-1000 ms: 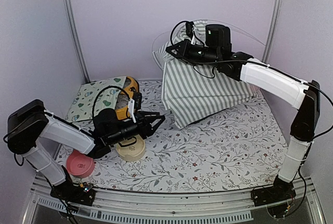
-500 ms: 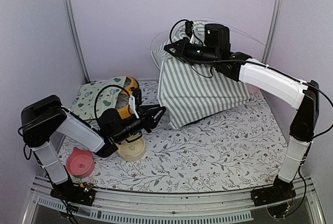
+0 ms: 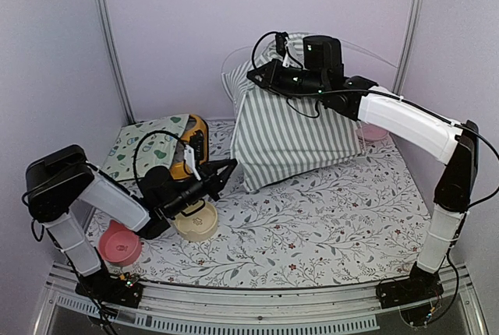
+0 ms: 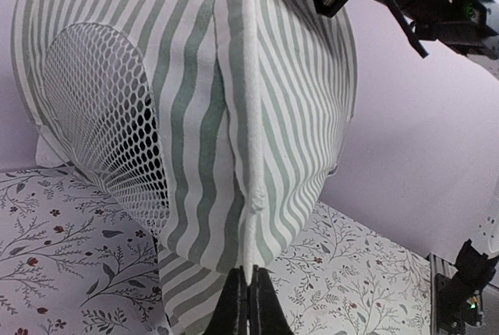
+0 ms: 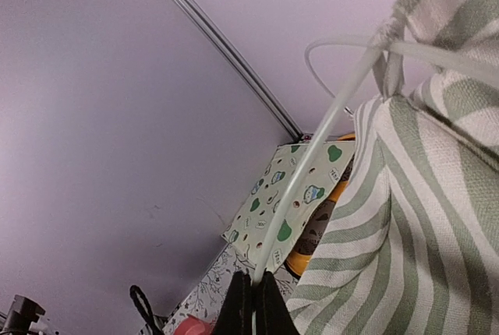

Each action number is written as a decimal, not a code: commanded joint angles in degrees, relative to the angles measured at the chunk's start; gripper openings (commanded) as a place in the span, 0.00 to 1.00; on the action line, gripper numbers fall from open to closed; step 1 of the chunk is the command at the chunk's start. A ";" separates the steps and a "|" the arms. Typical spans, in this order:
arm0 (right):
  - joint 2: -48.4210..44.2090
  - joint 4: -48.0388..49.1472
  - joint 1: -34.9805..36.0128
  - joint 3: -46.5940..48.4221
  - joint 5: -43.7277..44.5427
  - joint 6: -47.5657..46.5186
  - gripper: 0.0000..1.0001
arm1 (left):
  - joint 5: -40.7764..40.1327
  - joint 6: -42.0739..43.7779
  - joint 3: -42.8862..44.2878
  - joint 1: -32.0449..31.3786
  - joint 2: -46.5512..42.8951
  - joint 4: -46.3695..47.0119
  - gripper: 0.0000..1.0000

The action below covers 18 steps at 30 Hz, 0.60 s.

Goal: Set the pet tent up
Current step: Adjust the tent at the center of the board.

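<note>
1. The grey-green and white striped fabric pet tent [image 3: 292,136] sits at the back of the flower-printed table cover [image 3: 327,218], right of centre. Its peak is held up while its skirt sags onto the cover.
2. My right gripper [image 3: 257,78] holds that peak, jaws pressed on a thin white flexible pole [image 5: 312,171].
3. My left gripper [image 4: 249,304] has its jaws pressed together at the foot of the tent's white front seam. I cannot tell whether any cloth is caught between them.
4. Done: the tent is raised, with its netted door [image 4: 97,117] showing. Left, as I judge it: spread the base and settle the loose, bowed poles so it stands unaided.
5. A second ago my left jaws were spread and further from the tent. They have since reached in and shut, and the tent has shifted leftward.
6. The cream cloth mat printed with teal and green shapes [image 3: 144,144] lies well to the left.
</note>
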 commanded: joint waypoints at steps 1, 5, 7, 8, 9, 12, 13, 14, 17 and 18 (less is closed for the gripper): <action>-1.52 -2.29 -1.44 2.87 8.25 -8.47 0.00 | -1.79 2.84 -2.64 -0.55 -4.32 0.14 0.00; -0.94 -3.97 -1.49 3.84 10.15 -11.23 0.00 | -1.69 4.45 -2.92 -0.68 -5.84 -1.69 0.00; -0.55 -5.16 -0.91 4.65 11.83 -12.57 0.00 | -1.19 5.64 -2.54 -0.98 -6.59 -3.16 0.00; -0.35 -5.42 -0.40 4.72 12.49 -13.61 0.00 | -0.57 6.30 -2.11 -1.03 -6.95 -4.21 0.00; -0.15 -5.40 0.13 4.66 12.90 -14.23 0.00 | -0.13 6.74 -1.71 -1.04 -7.41 -5.40 0.00; 0.15 -4.79 2.31 3.73 17.03 -17.36 0.00 | 0.95 7.70 -1.17 -1.04 -9.11 -7.55 0.00; -0.04 -3.83 2.93 2.90 19.16 -18.56 0.00 | 1.43 8.02 -1.01 -1.04 -9.60 -8.23 0.00; -0.31 -2.54 3.21 1.85 21.19 -19.31 0.00 | 1.98 8.40 -0.84 -1.04 -10.08 -8.92 0.00; -0.89 0.38 3.14 -0.06 23.96 -20.77 0.00 | 2.17 8.99 -0.79 -1.13 -11.33 -10.42 0.00; -0.81 0.66 3.08 0.13 24.30 -21.25 0.00 | 1.82 9.11 -0.94 -1.17 -11.75 -10.90 0.00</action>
